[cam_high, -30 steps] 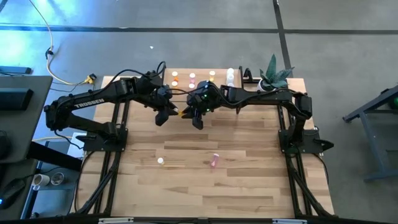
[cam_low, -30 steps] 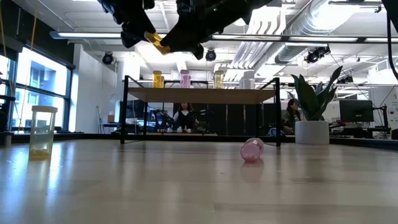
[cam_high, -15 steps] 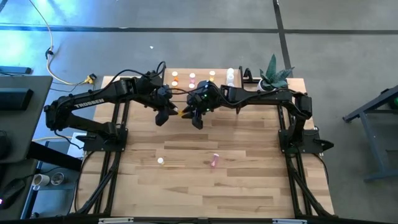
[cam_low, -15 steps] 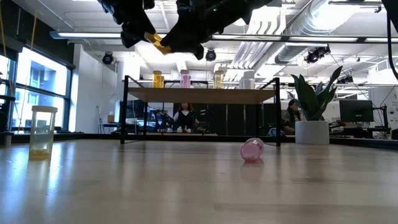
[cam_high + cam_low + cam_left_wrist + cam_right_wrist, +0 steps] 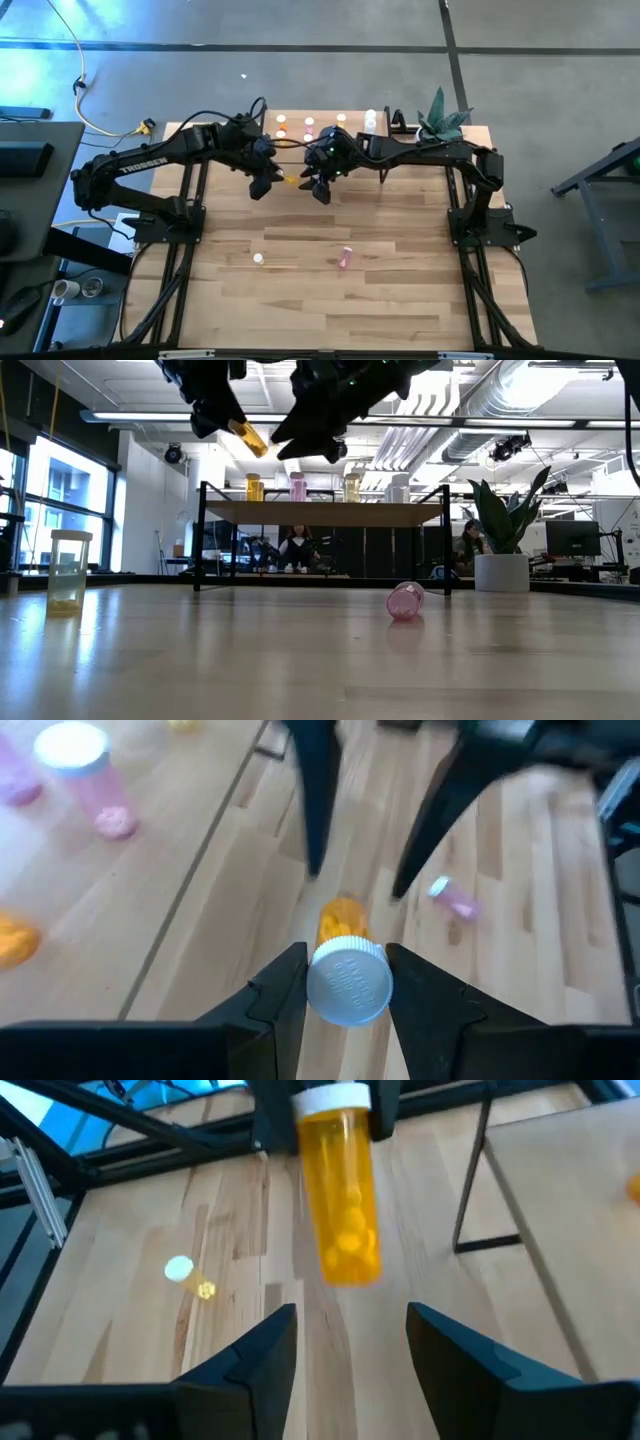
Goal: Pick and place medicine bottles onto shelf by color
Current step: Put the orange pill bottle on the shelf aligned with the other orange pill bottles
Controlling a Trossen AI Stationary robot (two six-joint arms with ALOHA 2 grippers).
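The left pincer [image 5: 345, 982] is closed on the white cap of an orange bottle [image 5: 340, 925], which sticks out from it in mid-air above the worktop [image 5: 400, 290], just in front of the shelf [image 5: 325, 125]. The right pincer [image 5: 345, 1350] stands open with nothing between its fingers; the bottle hangs just beyond its tips, apart from them. So the bottle looks to be carried by the left arm alone.

The main risk, as I judge it, is that grip. Only the cap is pinched, and the body hangs free, so a quick swing toward the shelf could make the bottle pivot or slip out and fall to the worktop, where a round bottle would roll.

The two arms are also very near each other. If either moves without the other clearing first, the right fingers could knock the bottle.

On the shelf stand other bottles, orange, pink and yellow among them. Set down tilted, this one could topple or bump a neighbour off, or land in the wrong colour group.

A pink bottle [image 5: 345, 257] lies on its side on the worktop, and a yellow bottle [image 5: 258, 258] stands well apart from it; both wait.
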